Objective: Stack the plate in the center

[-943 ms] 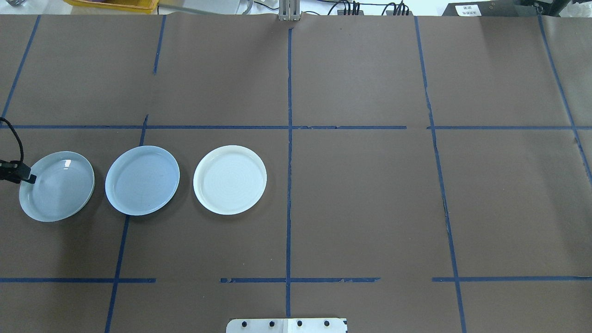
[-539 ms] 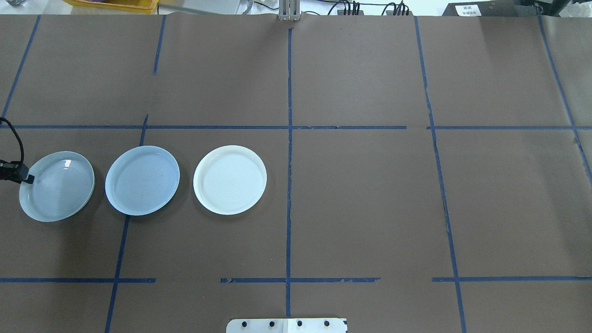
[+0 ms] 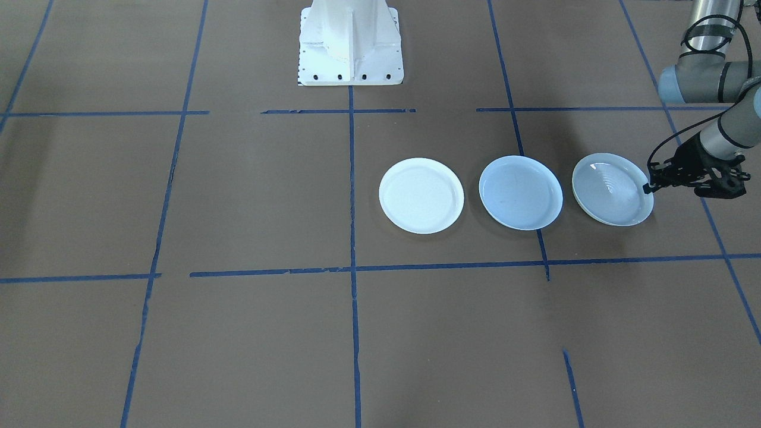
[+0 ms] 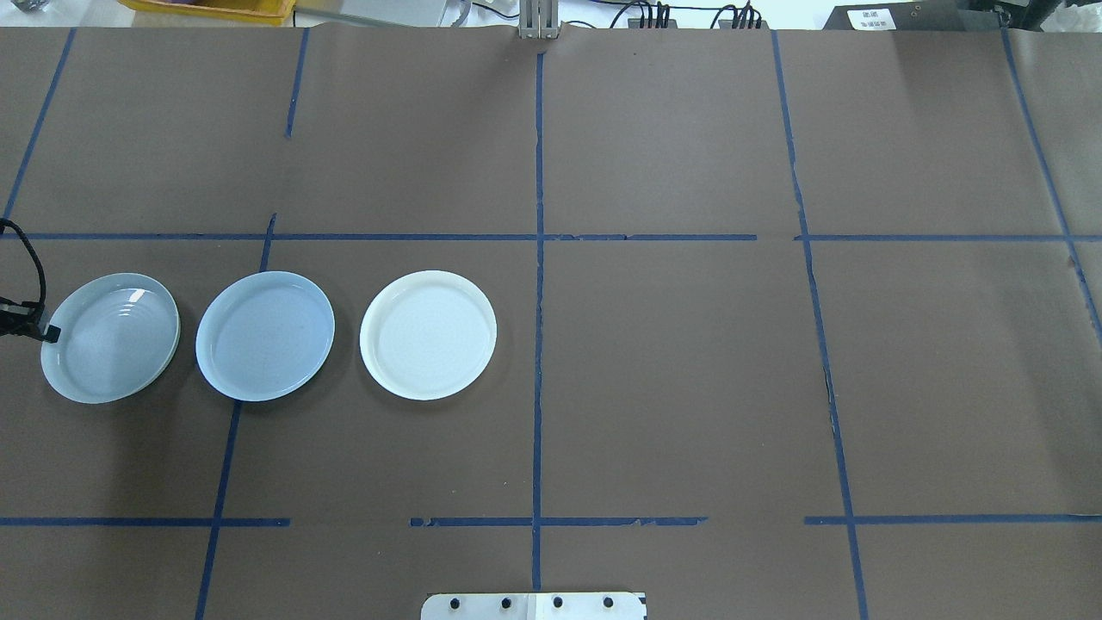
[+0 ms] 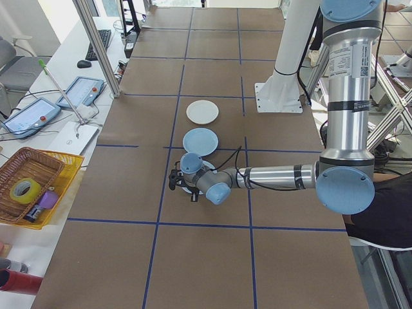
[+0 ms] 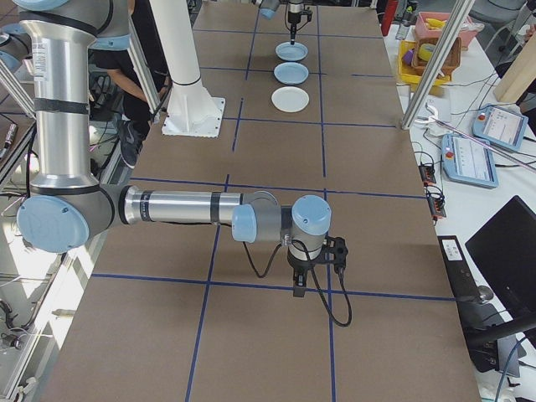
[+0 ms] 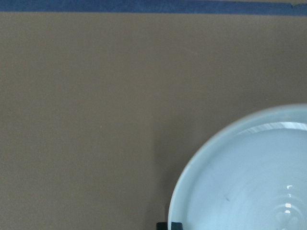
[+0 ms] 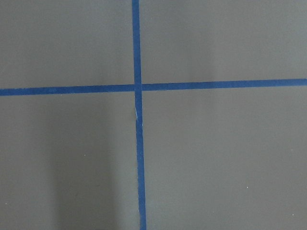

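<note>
Three round plates lie in a row. The center plate [image 4: 265, 336] [image 3: 520, 192] is smooth, glossy and pale blue, with nothing on it. A bright white plate [image 4: 428, 335] [image 3: 421, 195] sits on one side of it and a pale-blue plate with concentric ripples [image 4: 110, 337] [image 3: 612, 189] on the other. My left gripper [image 4: 50, 333] [image 3: 648, 187] is shut on the rippled plate's outer rim; a black fingertip [image 7: 169, 225] shows at that rim [image 7: 192, 167]. My right gripper [image 6: 311, 289] hangs over bare table far from the plates; I cannot tell its state.
Blue tape lines [image 4: 538, 258] divide the brown table into squares. The robot's white base [image 3: 349, 41] stands at the near edge. A yellow basket [image 5: 32, 183] and tablets [image 5: 80, 91] sit on a side bench beyond the table.
The rippled plate has shifted slightly toward the far side. The left gripper stays at its rim. The other two plates have not moved.
</note>
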